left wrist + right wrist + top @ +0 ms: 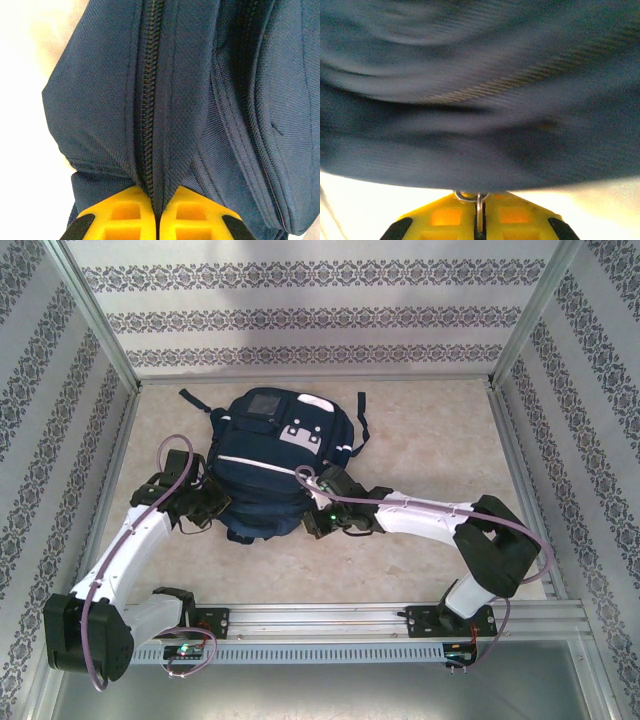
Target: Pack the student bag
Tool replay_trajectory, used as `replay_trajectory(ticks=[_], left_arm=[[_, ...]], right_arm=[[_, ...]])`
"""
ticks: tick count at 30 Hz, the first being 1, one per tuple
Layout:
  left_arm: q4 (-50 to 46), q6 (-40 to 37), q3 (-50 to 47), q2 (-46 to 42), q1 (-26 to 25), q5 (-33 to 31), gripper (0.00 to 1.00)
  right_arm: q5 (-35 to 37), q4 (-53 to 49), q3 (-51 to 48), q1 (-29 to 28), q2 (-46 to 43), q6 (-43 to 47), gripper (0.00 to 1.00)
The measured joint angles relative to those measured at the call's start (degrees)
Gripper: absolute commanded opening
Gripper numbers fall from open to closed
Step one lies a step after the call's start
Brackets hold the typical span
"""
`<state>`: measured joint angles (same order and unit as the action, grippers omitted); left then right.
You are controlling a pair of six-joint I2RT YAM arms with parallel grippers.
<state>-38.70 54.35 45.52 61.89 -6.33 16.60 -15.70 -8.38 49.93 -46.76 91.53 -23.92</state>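
As the student bag [270, 470] looks limp, hold firm parts: your left fingers [120, 220] pinch its zip seam [150, 150], right fingers [515, 220] clamp the pull-ring [479, 200].

The student bag [265, 475] is navy blue, crossed by a white stripe, with a grey-white patch near its top. My left gripper [156, 212] is yellow with black edges, and my right gripper [479, 215] matches. The ring [470, 196] looks silvery, though that view is blurred. The table [430, 440] is mottled beige. The walls [300, 320] are white with dark floral bands.
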Motion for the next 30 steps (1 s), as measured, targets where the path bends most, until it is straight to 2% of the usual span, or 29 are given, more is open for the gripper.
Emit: replay_trajectory(ticks=[4, 13, 14, 18, 26, 30], left_arm=[[-0.5, -0.4, 0.3, 0.0, 0.4, -0.5, 0.0], [-0.6, -0.4, 0.5, 0.3, 0.4, 0.5, 0.0], [-0.5, -0.4, 0.5, 0.3, 0.5, 0.8, 0.0], [-0.4, -0.4, 0.5, 0.5, 0.5, 1.6, 0.0], [1.7, -0.4, -0.7, 1.7, 1.3, 1.7, 0.0], [2.8, -0.4, -1.7, 3.3, 0.8, 2.2, 0.0]], right_arm=[[2.8, 1.2, -3.1, 3.5, 0.0, -0.1, 0.0], [3.2, 4.2, -4.3, 7.8, 0.2, -0.1, 0.0], [3.1, 4.7, -4.3, 8.5, 0.5, -0.3, 0.04], [2.6, 6.8, -4.2, 11.1, 2.8, -1.9, 0.09], [5.3, 6.8, -4.3, 12.5, 3.0, -6.2, 0.61], [10.4, 2.3, -7.1, 10.4, -7.5, -6.5, 0.74]])
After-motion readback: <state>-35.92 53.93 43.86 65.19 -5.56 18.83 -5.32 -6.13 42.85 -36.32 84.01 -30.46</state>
